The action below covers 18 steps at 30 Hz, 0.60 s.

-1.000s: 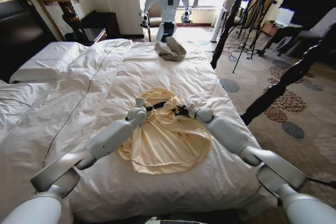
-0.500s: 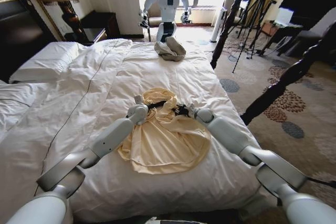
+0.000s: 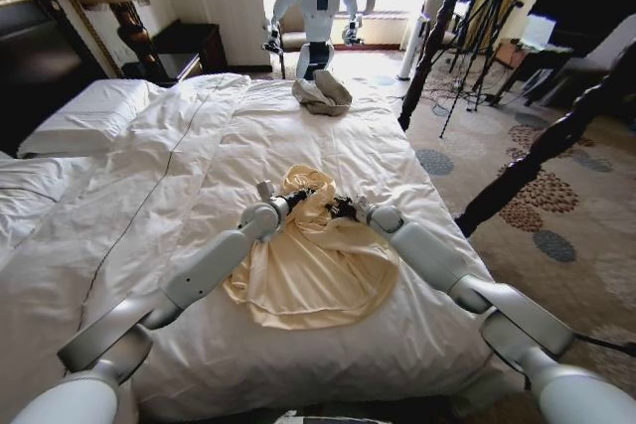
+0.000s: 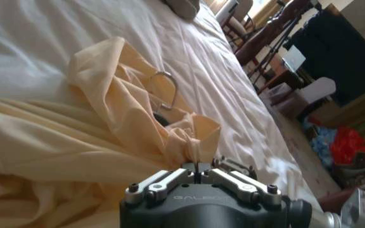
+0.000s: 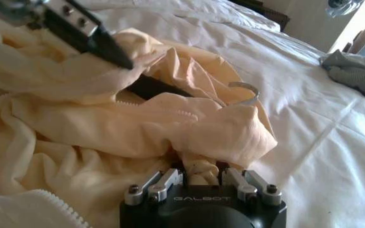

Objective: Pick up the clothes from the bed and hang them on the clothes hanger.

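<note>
I see the bed (image 3: 149,176) from the head camera, its white duvet running away from me toward a sunlit window. The shirt (image 3: 313,270), pale cream-yellow, lies crumpled on the duvet near the foot of the bed, a little right of centre. Both my arms reach forward over it and meet at its far, bunched-up edge.

My left gripper (image 3: 295,197) is at the top left of the bunch. In the left wrist view the gripper (image 4: 197,170) has its fingers pressed together on a thin pinch of shirt (image 4: 93,142) fabric rising between them. My right gripper (image 3: 339,208) is just beside it, at the top right of the bunch. In the right wrist view that gripper (image 5: 200,174) has a fold of shirt (image 5: 125,128) caught between its narrowly set fingers.

The hanger (image 5: 154,88) is tangled inside the shirt. I see a black stretch of it showing through a gap in the fabric, and its thin metal hook (image 5: 249,90) curving out over the duvet. The left wrist view shows the same hook (image 4: 167,83) poking out beyond a fold.

A small grey-beige cloth bundle (image 3: 321,93) sits at the far edge of the bed. Beyond it stands another white robot (image 3: 318,2) before the window. A dark bedpost (image 3: 437,32) rises at the right side.
</note>
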Motion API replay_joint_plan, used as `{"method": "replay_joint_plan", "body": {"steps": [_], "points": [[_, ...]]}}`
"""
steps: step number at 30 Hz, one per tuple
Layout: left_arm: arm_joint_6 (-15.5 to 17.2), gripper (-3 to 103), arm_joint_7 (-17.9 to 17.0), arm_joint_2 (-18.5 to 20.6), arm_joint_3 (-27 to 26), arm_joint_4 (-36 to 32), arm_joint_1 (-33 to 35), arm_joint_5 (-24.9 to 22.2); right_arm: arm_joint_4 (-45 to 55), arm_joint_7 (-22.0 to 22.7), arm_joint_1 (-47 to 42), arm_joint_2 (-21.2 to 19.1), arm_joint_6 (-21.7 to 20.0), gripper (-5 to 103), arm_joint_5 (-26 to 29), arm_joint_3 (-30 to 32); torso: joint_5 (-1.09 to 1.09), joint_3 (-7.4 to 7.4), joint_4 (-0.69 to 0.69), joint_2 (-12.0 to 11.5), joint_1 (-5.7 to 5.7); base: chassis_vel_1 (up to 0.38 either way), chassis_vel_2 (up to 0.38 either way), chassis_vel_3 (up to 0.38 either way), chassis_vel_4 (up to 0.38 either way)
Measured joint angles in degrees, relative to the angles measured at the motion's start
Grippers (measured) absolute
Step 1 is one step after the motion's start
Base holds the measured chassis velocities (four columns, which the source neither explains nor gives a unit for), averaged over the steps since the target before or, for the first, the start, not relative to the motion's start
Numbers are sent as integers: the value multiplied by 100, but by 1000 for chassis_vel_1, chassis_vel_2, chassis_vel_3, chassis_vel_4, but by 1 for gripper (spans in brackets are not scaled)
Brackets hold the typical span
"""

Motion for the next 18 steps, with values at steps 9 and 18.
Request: {"method": "replay_joint_plan", "body": {"steps": [9, 18], "points": [[189, 11, -573, 40, -9, -784, 677, 40, -44, 208, -82, 94, 153, 22, 7, 4, -2, 0, -2, 0, -1, 0, 0, 0, 0], [-111, 44, -581, -46, -403, -460, 401, 671, 286, 248, -151, -82, 230, 22, 7, -7, 1, 0, 0, 0, 1, 0, 0, 0, 0]]}}
